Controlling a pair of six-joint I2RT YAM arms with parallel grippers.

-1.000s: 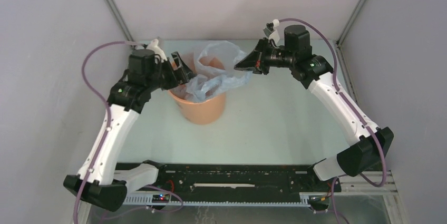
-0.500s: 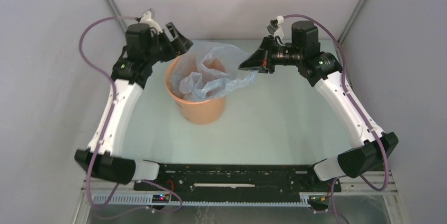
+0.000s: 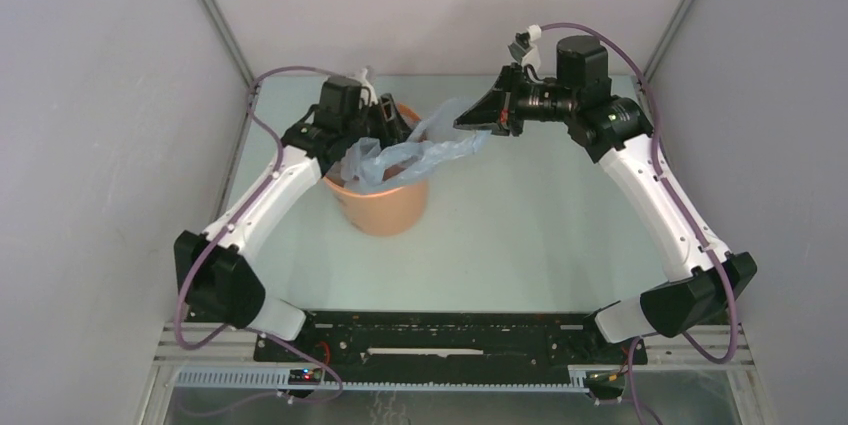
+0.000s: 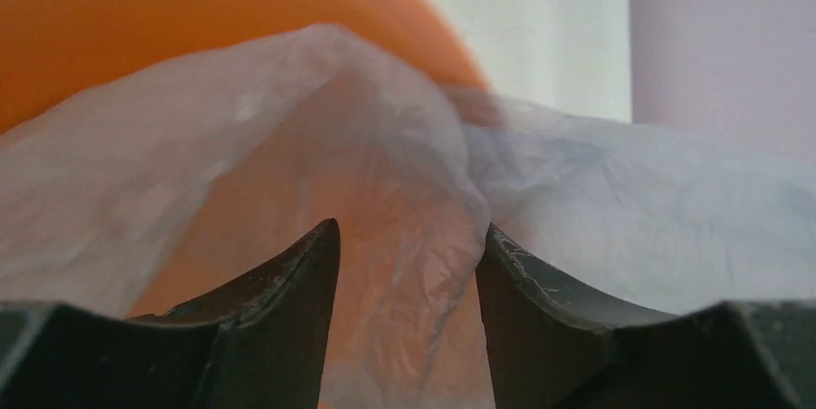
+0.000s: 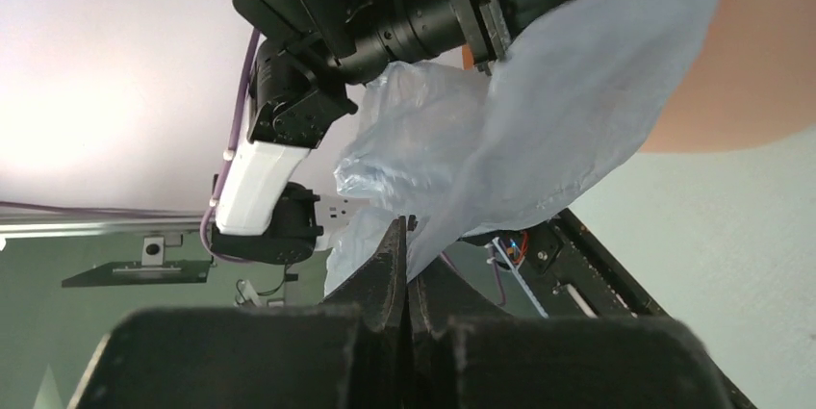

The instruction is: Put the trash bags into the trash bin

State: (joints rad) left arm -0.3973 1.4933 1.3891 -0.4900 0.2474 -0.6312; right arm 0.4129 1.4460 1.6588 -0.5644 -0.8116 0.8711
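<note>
The orange trash bin [image 3: 385,207] stands left of the table's middle. The pale blue trash bag [image 3: 430,150] hangs partly inside it and stretches up to the right. My right gripper [image 3: 465,125] is shut on the bag's upper edge, above and right of the bin. In the right wrist view the gripper [image 5: 408,226] pinches the film [image 5: 558,111]. My left gripper [image 3: 395,130] hovers over the bin's far rim. In the left wrist view it [image 4: 409,236] is open, a fold of bag [image 4: 404,168] lying between its fingers [image 4: 539,313] with the orange bin [image 4: 144,24] behind.
Grey walls close in the table on the left, back and right. A black rail [image 3: 450,330] with both arm bases runs along the near edge. Purple cables loop beside each arm. The left arm [image 5: 337,24] crosses the right wrist view.
My left arm has swung in from the bin's back left to over its mouth, and its jaws have narrowed around a fold of bag. The right gripper has barely moved, and the bag looks narrower.
</note>
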